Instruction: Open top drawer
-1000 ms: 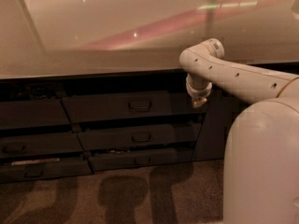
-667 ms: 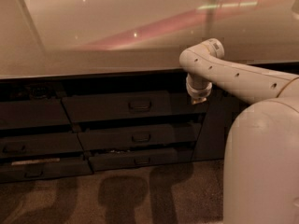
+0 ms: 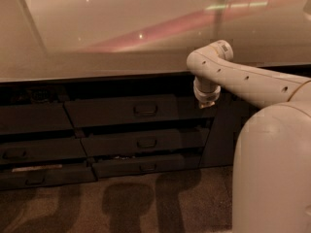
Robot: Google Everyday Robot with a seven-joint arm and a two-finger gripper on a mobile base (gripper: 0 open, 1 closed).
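The top drawer (image 3: 112, 111) is the widest dark grey front just under the counter edge, with a rectangular loop handle (image 3: 145, 109) at its middle. Its front sits about level with the neighbouring fronts. My white arm reaches in from the right and bends downward. At its end, my gripper (image 3: 206, 102) hangs in front of the drawer's right end. It is to the right of the handle, at about the same height, and apart from it.
Two slimmer drawers (image 3: 146, 142) (image 3: 146, 167) stack below the top one. More dark drawers (image 3: 29, 152) fill the left column. A pale glossy counter (image 3: 97, 38) overhangs them all. My white body (image 3: 272, 169) fills the lower right. Brown carpet (image 3: 121, 203) lies in front.
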